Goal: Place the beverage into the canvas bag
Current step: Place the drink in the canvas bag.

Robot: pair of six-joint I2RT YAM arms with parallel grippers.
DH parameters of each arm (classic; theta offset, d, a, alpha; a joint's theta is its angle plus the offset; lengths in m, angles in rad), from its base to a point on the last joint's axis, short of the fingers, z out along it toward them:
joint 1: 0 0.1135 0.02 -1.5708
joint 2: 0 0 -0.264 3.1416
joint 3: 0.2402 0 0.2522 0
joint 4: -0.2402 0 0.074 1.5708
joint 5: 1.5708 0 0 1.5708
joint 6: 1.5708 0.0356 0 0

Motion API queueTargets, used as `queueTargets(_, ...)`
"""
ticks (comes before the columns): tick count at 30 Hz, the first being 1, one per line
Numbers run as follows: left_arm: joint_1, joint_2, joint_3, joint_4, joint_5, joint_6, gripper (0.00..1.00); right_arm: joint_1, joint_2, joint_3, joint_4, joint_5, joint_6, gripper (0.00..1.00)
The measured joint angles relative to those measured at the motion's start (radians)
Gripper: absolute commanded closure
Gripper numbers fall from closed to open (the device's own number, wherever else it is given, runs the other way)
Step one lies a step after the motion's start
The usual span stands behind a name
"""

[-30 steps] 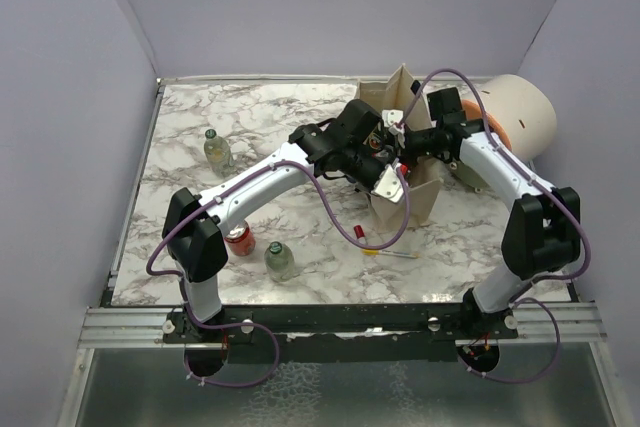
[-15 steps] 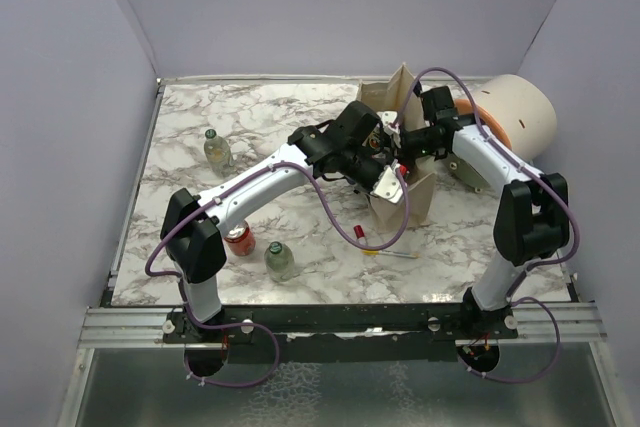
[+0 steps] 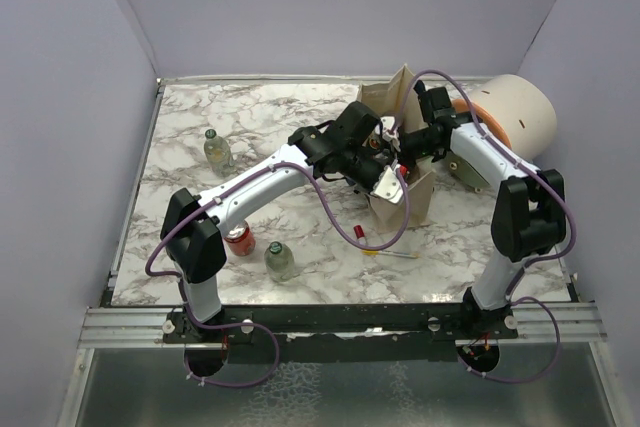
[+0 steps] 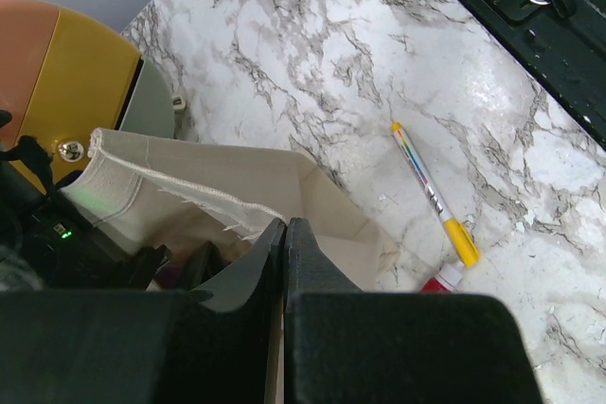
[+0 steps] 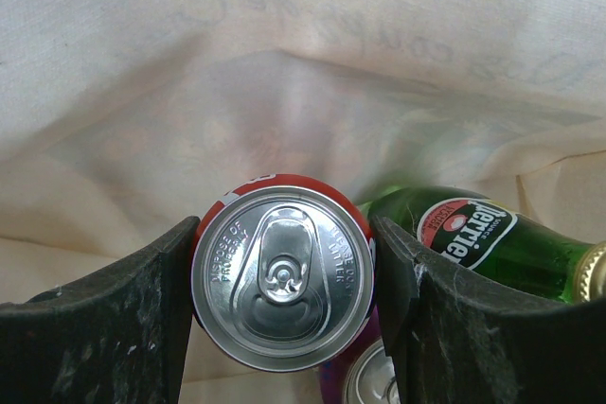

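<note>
A red can (image 5: pixel 282 276) is clamped in the right gripper (image 5: pixel 284 234) inside the bag (image 5: pixel 284 63), with a green bottle (image 5: pixel 473 234) just to the gripper's right. The bag's rim is pinched in the closed left gripper (image 4: pixel 285 234), apparently so the mouth is held open.

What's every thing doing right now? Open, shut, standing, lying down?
Bag: standing, top held open.
Left hand: shut on the bag's edge.
Right hand: shut on the red can.
Red can: unopened, inside the bag.
Green bottle: lying in the bag.
Marker: lying on the table.
</note>
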Motion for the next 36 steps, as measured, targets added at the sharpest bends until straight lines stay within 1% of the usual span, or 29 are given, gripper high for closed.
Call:
queueTargets(6,0.000,-0.001,-0.001,0.007,-0.001,-0.003,1.00,0.000,0.021,0.002,-0.029,0.015,-0.042,0.82)
queueTargets(16,0.000,-0.001,-0.001,0.018,-0.016,-0.003,1.00,0.002,0.052,0.003,-0.036,0.041,-0.061,0.77)
queueTargets(22,0.000,-0.001,-0.001,0.022,-0.023,-0.003,1.00,0.004,0.066,0.011,-0.047,0.055,-0.074,0.67)
queueTargets(33,0.000,-0.001,-0.001,0.022,-0.025,-0.002,1.00,0.006,0.090,0.048,-0.090,0.074,-0.076,0.57)
queueTargets(36,0.000,-0.001,-0.001,0.022,-0.025,-0.002,1.00,0.006,0.093,0.053,-0.094,0.075,-0.077,0.52)
